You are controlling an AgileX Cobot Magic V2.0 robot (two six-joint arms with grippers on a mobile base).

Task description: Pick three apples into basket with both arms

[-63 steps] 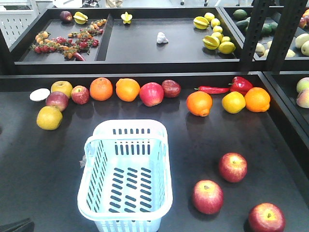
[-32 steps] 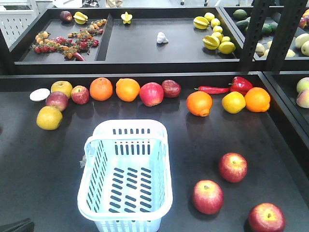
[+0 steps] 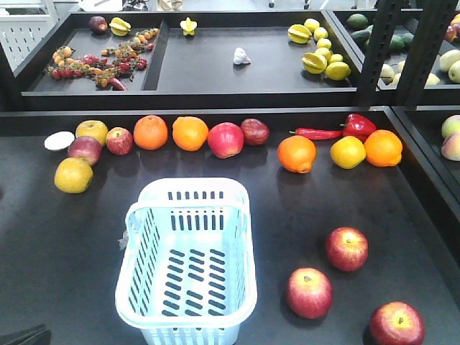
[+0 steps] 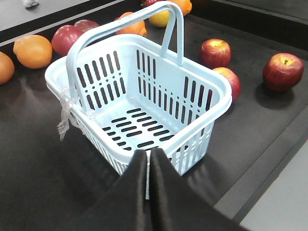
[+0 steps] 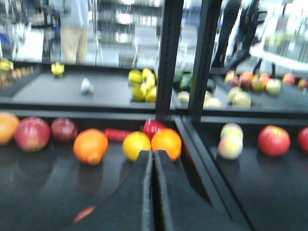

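Basket: pale blue-white plastic, slotted walls, rounded rim, handle standing up. It sits on the dark table. Three red apples with yellow streaks and small brown stems are all right of the basket, none touching. The near apple is close to its right wall, the back apple is farther right and back, and the corner apple is farthest right. A fruit row runs behind the basket. Left gripper: fingers pressed together, gripping nothing, left of the basket's near end. Right gripper: clenched, empty, pointing at the row's right end. Its place relative to the basket cannot be told.
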